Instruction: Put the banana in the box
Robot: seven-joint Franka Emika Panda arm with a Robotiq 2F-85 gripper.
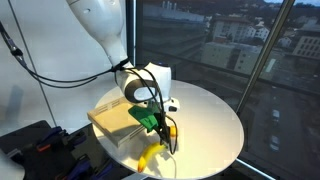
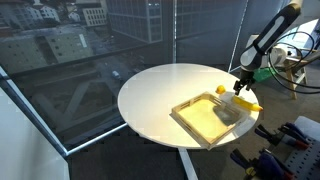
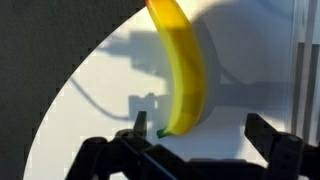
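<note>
The gripper (image 3: 195, 138) is hovering, jaws spread wide and empty, with the banana (image 3: 182, 70) lying between them, probably lining up a grasp toward the box (image 2: 192, 101).

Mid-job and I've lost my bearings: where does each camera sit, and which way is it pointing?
Exterior view: close beside the arm, facing the window across the table; the arm hangs over box and banana.
Exterior view: above the table, window on its left, looking down; the arm enters top right.
Wrist view: looks down past the open gripper at the banana.
Shared: both exterior views show table, box and banana.
</note>
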